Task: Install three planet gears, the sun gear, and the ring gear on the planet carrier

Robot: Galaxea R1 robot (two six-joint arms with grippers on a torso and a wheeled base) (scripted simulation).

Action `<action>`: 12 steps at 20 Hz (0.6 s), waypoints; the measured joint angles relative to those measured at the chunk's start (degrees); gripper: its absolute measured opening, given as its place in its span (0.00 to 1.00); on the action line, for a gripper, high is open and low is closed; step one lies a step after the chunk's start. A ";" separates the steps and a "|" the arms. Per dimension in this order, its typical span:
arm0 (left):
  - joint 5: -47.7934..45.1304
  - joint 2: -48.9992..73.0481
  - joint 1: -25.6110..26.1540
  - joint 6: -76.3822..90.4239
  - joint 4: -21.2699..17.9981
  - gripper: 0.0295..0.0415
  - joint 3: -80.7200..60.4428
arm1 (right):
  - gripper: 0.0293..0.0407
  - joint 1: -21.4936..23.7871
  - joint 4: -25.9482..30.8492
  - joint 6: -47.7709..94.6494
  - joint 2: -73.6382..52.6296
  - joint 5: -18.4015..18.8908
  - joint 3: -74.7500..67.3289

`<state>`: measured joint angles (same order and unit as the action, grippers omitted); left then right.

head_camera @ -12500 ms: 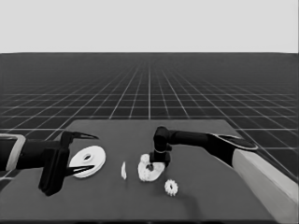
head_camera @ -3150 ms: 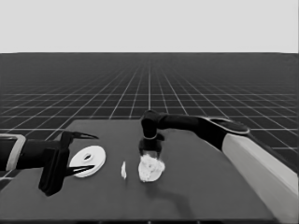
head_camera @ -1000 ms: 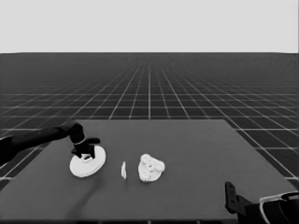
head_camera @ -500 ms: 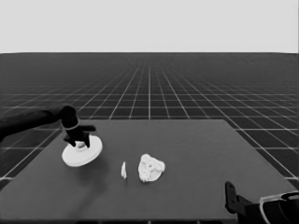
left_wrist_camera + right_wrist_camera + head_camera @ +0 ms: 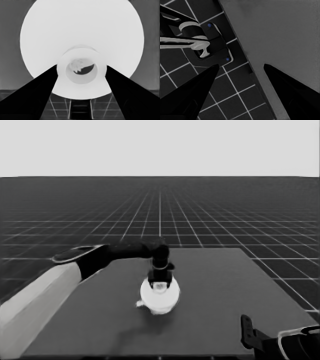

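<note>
One claw, our left claw (image 5: 159, 284), pinches the larger round part (image 5: 159, 296) by its raised hub at the middle of the table (image 5: 225, 290). A gear (image 5: 78, 65) shows through its hole. Our right claw (image 5: 240, 75) waits spread at the table's near right corner.

Smooth matt white larger round part (image 5: 160, 296); matt dark table (image 5: 225, 285).

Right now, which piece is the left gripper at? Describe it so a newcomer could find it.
Look at the middle of the dark table. The left gripper stands over the larger round part there. It is the widest white piece, with a raised collar round its centre hole.
</note>
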<state>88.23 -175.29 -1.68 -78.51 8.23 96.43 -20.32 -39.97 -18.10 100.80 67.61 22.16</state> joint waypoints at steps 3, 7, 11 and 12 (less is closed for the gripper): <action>-0.58 -1.11 2.12 1.03 2.22 0.44 2.32 | 0.81 0.00 0.00 0.00 0.00 0.00 0.00; -1.51 -1.73 5.23 2.21 4.95 0.44 4.41 | 0.81 0.00 0.00 0.00 0.00 0.00 0.00; -1.63 -1.81 5.51 2.36 5.27 0.44 4.67 | 0.81 0.00 0.00 0.00 0.00 0.00 0.00; -1.64 -1.81 5.52 2.36 5.29 0.44 4.68 | 0.81 0.00 0.00 0.00 0.00 0.00 0.00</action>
<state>86.59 -177.11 3.84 -76.15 13.52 101.11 -20.32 -39.97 -18.10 100.80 67.61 22.16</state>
